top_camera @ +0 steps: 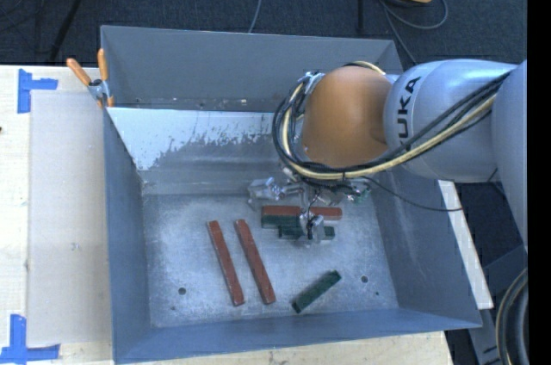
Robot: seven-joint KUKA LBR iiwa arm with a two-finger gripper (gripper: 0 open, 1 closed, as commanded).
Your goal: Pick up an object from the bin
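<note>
The gripper [308, 225] is down near the middle of the bin [126, 213], right on top of a reddish-brown bar [284, 212] and a dark green block [277, 224] lying together. Honestly can't tell if it's spread or clamped on anything. 2 more reddish-brown sticks [255, 262] lie side by side to the left, and another green block [316, 291] sits nearer the front wall.

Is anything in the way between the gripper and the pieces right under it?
Nothing visible. The gripper sits right at a red-brown bar and dark green block; the other bars lie apart to the left.
</note>
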